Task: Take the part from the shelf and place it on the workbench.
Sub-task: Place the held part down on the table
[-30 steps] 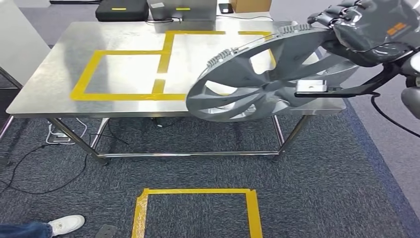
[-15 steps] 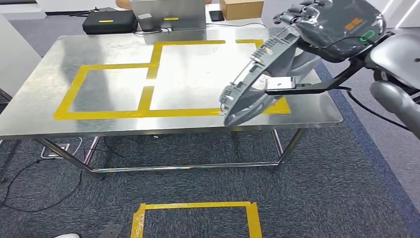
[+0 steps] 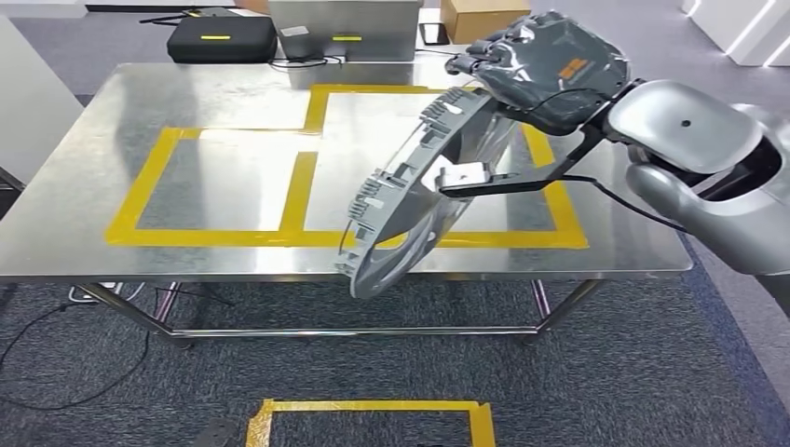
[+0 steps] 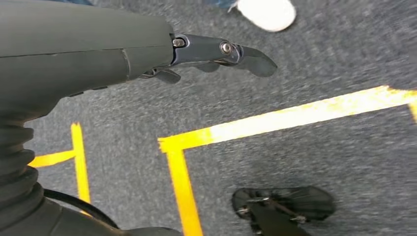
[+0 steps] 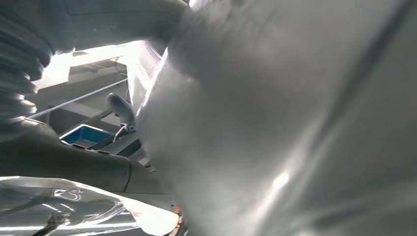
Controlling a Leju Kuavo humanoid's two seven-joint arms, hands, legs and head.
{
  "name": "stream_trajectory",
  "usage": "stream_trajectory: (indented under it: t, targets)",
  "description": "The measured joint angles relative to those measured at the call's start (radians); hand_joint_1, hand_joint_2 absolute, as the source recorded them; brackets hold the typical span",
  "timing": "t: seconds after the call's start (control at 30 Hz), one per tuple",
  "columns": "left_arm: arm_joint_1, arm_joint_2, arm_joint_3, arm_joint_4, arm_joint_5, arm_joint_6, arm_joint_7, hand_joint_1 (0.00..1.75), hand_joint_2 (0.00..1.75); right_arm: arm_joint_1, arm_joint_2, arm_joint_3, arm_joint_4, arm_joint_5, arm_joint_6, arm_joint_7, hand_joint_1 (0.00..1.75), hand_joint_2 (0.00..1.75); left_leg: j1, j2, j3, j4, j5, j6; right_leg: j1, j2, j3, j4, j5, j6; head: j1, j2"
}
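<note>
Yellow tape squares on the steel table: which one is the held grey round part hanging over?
The larger right-hand yellow tape square; the grey round part in the right hand overlaps its front edge, while the smaller left square lies uncovered.

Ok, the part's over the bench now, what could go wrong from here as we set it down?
The wheel-shaped part is tilted on edge, gripped at its top rim by the right hand alone; it might swing or slip as it is lowered.

Its lower rim hangs past the front edge of the workbench, so it may catch that edge or come down off the table.

The left hand hangs low over the carpet, too far away to steady anything.
</note>
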Motion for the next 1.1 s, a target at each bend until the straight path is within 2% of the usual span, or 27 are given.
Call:
stream_trajectory:
  t: [0.03,0.07,0.1,0.13,0.17,0.23,0.3,0.37,0.4,0.43,0.47,0.5,0.53,0.57,0.6,0.63,0.7,0.77,0.8,0.87,0.9,0.93,0.97,1.03,1.07,1.1]
  targets:
    - [-0.001,-0.002,-0.001,0.000,-0.002,0.000,0.000,0.00,1.75,0.000,0.006,0.006,0.008,0.000,0.001,0.001,1.75,1.75,-0.003,-0.001,0.016,0.002,-0.014,-0.002,0.004,0.000,0.009,-0.064,0.065,-0.007,-0.001,0.000]
    - [-0.002,-0.003,-0.001,0.000,-0.003,-0.001,0.001,0.00,1.75,0.000,0.014,0.013,0.017,0.001,0.003,0.002,1.75,1.75,-0.004,-0.002,0.027,0.002,-0.027,-0.006,0.007,0.000,0.022,-0.111,0.113,-0.013,0.000,0.000]
    - [-0.003,-0.005,-0.002,0.001,-0.004,-0.002,0.001,0.00,1.75,0.001,0.021,0.020,0.025,0.001,0.005,0.002,1.75,1.75,-0.005,-0.002,0.036,0.002,-0.038,-0.011,0.010,0.000,0.030,-0.138,0.147,-0.019,0.000,0.000]
    - [-0.004,-0.007,-0.002,0.001,-0.004,-0.002,0.002,0.00,1.75,0.001,0.029,0.026,0.032,0.001,0.008,0.003,1.75,1.75,-0.006,-0.002,0.042,0.005,-0.044,-0.016,0.013,0.001,0.036,-0.146,0.152,-0.024,0.000,0.000]
    - [-0.005,-0.007,-0.002,0.001,-0.005,-0.002,0.002,0.00,1.75,0.000,0.037,0.030,0.036,0.002,0.010,0.004,1.75,1.75,-0.007,-0.002,0.045,0.008,-0.046,-0.021,0.011,0.001,0.045,-0.146,0.145,-0.028,0.001,0.000]
    - [-0.008,-0.008,-0.003,0.000,-0.008,-0.002,0.002,0.00,1.75,-0.001,0.052,0.035,0.044,0.002,0.013,0.004,1.75,1.75,-0.007,0.000,0.030,0.054,-0.040,-0.030,0.006,0.001,0.065,-0.152,0.138,-0.035,-0.001,0.000]
    - [-0.011,-0.009,-0.003,0.000,-0.011,-0.003,0.003,0.00,1.75,-0.002,0.068,0.042,0.054,0.002,0.015,0.005,1.75,1.75,-0.003,0.004,-0.033,0.160,-0.049,-0.043,0.001,-0.001,0.089,-0.157,0.123,-0.040,-0.004,0.000]
    - [-0.012,-0.010,-0.003,0.000,-0.012,-0.003,0.005,0.00,1.75,-0.001,0.085,0.056,0.070,0.002,0.019,0.006,1.75,1.75,0.006,0.007,-0.114,0.266,-0.102,-0.055,0.000,-0.001,0.111,-0.158,0.104,-0.042,-0.005,0.000]
    - [-0.012,-0.011,-0.003,0.000,-0.012,-0.003,0.006,0.00,1.75,0.000,0.092,0.063,0.080,0.002,0.020,0.006,1.75,1.75,0.009,0.007,-0.143,0.287,-0.128,-0.059,-0.001,-0.001,0.123,-0.158,0.095,-0.042,-0.005,0.000]
    - [-0.012,-0.012,-0.003,0.000,-0.012,-0.003,0.007,0.00,1.75,0.001,0.099,0.069,0.089,0.001,0.022,0.006,1.75,1.75,0.012,0.007,-0.161,0.281,-0.135,-0.063,-0.002,0.000,0.135,-0.158,0.085,-0.041,-0.005,0.000]
    - [-0.011,-0.012,-0.003,0.000,-0.013,-0.002,0.008,0.00,1.75,0.002,0.105,0.074,0.098,0.001,0.023,0.007,1.75,1.75,0.014,0.008,-0.164,0.245,-0.113,-0.065,-0.004,0.000,0.148,-0.158,0.075,-0.040,-0.005,0.000]
    - [-0.011,-0.012,-0.003,0.000,-0.013,-0.002,0.008,0.00,1.75,0.002,0.112,0.078,0.107,0.001,0.024,0.008,1.75,1.75,0.016,0.009,-0.159,0.184,-0.060,-0.066,-0.005,0.001,0.160,-0.158,0.065,-0.037,-0.005,0.000]
    - [-0.009,-0.014,-0.003,0.000,-0.014,-0.002,0.009,0.00,1.75,0.002,0.119,0.082,0.117,0.000,0.026,0.009,1.75,1.75,0.017,0.010,-0.152,0.118,0.007,-0.066,-0.006,0.002,0.171,-0.156,0.055,-0.033,-0.006,0.000]
    - [-0.009,-0.016,-0.003,0.001,-0.015,-0.003,0.010,0.00,1.75,0.003,0.127,0.086,0.127,0.000,0.027,0.011,1.75,1.75,0.016,0.012,-0.145,0.065,0.060,-0.062,-0.006,0.004,0.177,-0.157,0.046,-0.027,-0.007,0.000]
    - [-0.009,-0.019,-0.003,0.001,-0.016,-0.004,0.011,0.00,1.75,0.005,0.135,0.090,0.137,-0.001,0.028,0.014,1.75,1.75,0.015,0.012,-0.141,0.031,0.097,-0.057,-0.006,0.005,0.180,-0.158,0.040,-0.021,-0.007,0.000]
    - [-0.009,-0.021,-0.003,0.001,-0.018,-0.005,0.014,0.00,1.75,0.006,0.142,0.093,0.146,-0.002,0.029,0.017,1.75,1.75,0.012,0.012,-0.141,0.021,0.110,-0.052,-0.006,0.007,0.182,-0.159,0.035,-0.015,-0.007,0.000]
    - [-0.011,-0.023,-0.005,0.001,-0.022,-0.006,0.019,0.00,1.75,0.008,0.158,0.097,0.160,-0.002,0.027,0.023,1.75,1.75,0.011,0.011,-0.134,0.020,0.106,-0.040,-0.008,0.008,0.184,-0.165,0.025,-0.001,-0.006,0.000]
    - [-0.014,-0.026,-0.008,0.001,-0.025,-0.006,0.021,0.00,1.75,0.011,0.168,0.101,0.176,0.000,0.024,0.028,1.75,1.75,0.014,0.010,-0.125,0.015,0.099,-0.029,-0.009,0.005,0.167,-0.129,-0.003,0.008,-0.003,0.000]
    - [-0.016,-0.028,-0.010,0.001,-0.027,-0.006,0.021,0.00,1.75,0.016,0.172,0.104,0.186,0.001,0.020,0.032,1.75,1.75,0.016,0.009,-0.121,0.013,0.097,-0.024,-0.009,0.003,0.138,-0.078,-0.026,0.010,-0.001,0.000]
    - [-0.018,-0.031,-0.015,0.001,-0.030,-0.007,0.024,0.00,1.75,0.031,0.179,0.111,0.209,0.006,0.006,0.041,1.75,1.75,0.014,0.009,-0.118,0.013,0.091,-0.016,-0.007,0.003,0.053,0.066,-0.072,0.011,0.001,0.000]
    - [-0.018,-0.032,-0.017,0.001,-0.031,-0.008,0.027,0.00,1.75,0.042,0.182,0.113,0.223,0.008,-0.003,0.045,1.75,1.75,0.013,0.008,-0.116,0.013,0.088,-0.014,-0.006,0.003,0.016,0.119,-0.078,0.010,0.001,0.000]
    - [-0.017,-0.033,-0.019,0.001,-0.032,-0.009,0.030,0.00,1.75,0.053,0.185,0.115,0.237,0.011,-0.012,0.048,1.75,1.75,0.011,0.006,-0.111,0.013,0.084,-0.012,-0.005,0.003,-0.004,0.134,-0.063,0.008,0.001,0.000]
    - [-0.015,-0.033,-0.019,0.001,-0.033,-0.010,0.033,0.00,1.75,0.062,0.187,0.116,0.252,0.015,-0.020,0.050,1.75,1.75,0.009,0.004,-0.104,0.013,0.080,-0.012,-0.003,0.003,-0.002,0.107,-0.028,0.004,0.001,0.000]
    - [-0.014,-0.035,-0.020,0.001,-0.035,-0.011,0.035,0.00,1.75,0.076,0.192,0.118,0.280,0.020,-0.033,0.049,1.75,1.75,0.005,-0.003,-0.089,0.013,0.073,-0.012,0.003,0.000,0.051,-0.029,0.056,-0.014,0.001,0.000]
    - [-0.015,-0.037,-0.021,0.001,-0.035,-0.013,0.035,0.00,1.75,0.083,0.194,0.119,0.294,0.021,-0.037,0.049,1.75,1.75,0.003,-0.007,-0.085,0.013,0.070,-0.014,0.007,-0.002,0.083,-0.093,0.081,-0.024,0.001,0.000]
    - [-0.015,-0.039,-0.021,0.001,-0.036,-0.014,0.035,0.00,1.75,0.090,0.196,0.119,0.307,0.020,-0.039,0.048,1.75,1.75,0.002,-0.009,-0.083,0.013,0.068,-0.018,0.010,-0.004,0.104,-0.135,0.092,-0.031,0.000,0.000]
